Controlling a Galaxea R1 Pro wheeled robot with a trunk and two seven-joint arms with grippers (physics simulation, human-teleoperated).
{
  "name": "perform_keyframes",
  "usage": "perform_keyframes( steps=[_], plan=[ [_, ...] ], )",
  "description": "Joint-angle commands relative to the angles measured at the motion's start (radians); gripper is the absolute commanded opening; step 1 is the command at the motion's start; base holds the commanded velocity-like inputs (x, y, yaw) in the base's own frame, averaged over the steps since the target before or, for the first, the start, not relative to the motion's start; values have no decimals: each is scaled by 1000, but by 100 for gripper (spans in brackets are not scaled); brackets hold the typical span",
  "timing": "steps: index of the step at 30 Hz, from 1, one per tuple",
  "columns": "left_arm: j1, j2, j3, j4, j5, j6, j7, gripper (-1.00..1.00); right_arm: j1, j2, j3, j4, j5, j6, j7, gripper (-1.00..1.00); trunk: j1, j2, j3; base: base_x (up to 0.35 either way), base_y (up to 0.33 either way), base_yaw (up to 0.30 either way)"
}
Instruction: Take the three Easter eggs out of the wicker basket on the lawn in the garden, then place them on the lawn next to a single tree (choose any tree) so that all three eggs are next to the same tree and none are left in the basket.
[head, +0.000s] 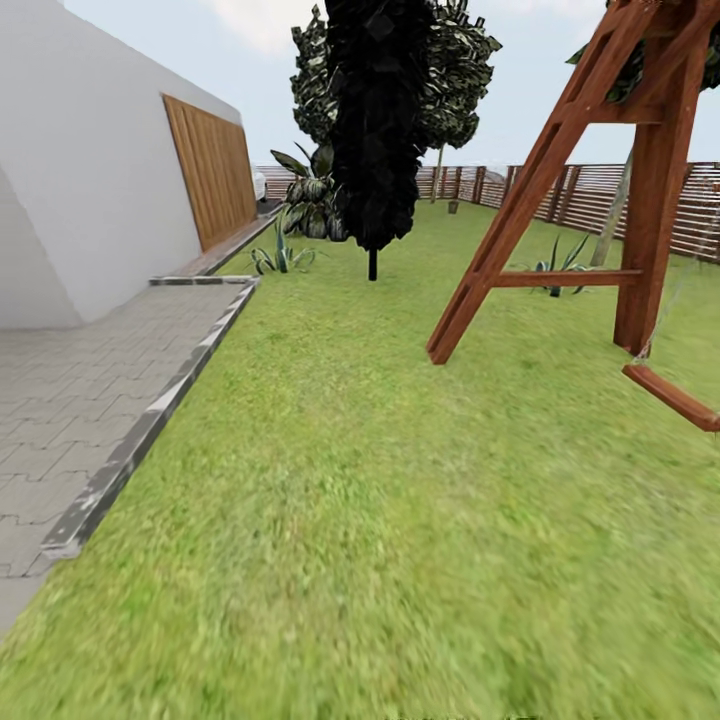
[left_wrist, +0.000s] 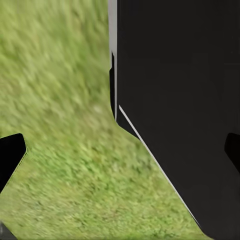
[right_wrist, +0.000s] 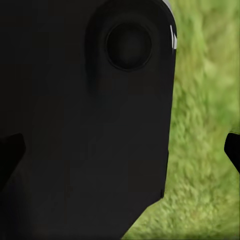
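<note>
The lawn (head: 400, 520) spreads ahead in the head view, inside the garden's brown slat fence (head: 580, 195). A tree with a pale leaning trunk (head: 612, 225) stands at the far right behind the swing frame. The three Easter eggs and the wicker basket are out of view. In the left wrist view my left gripper (left_wrist: 120, 152) hangs over grass beside a dark part of the robot's body, its fingertips (left_wrist: 11, 155) wide apart and nothing between them. My right gripper (right_wrist: 120, 152) is open too, its fingertips (right_wrist: 233, 150) at the picture's sides, with dark robot body behind.
A wooden swing set (head: 560, 190) stands at the right, its seat board (head: 672, 397) low over the grass. A black column-shaped tree (head: 373, 130) rises in the middle distance. At the left, a paved path (head: 70, 400) with a stone kerb (head: 150, 420) runs along a white house wall (head: 90, 170).
</note>
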Motion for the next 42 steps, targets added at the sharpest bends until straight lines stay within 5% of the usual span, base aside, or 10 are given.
perform_keyframes(
  steps=[1,28,42],
  plan=[
    [0,0,1,0,0,0,0,100,-1,0,0,2,-1,-4,0,100,0,0,-1,0,0,-269],
    [0,0,1,0,0,0,0,100,-1,-1,0,0,-3,-4,0,100,0,0,-5,0,0,-240],
    [0,0,1,0,0,0,0,100,-1,0,-3,-10,-5,2,-7,100,0,0,-5,0,0,-22]
  ],
)
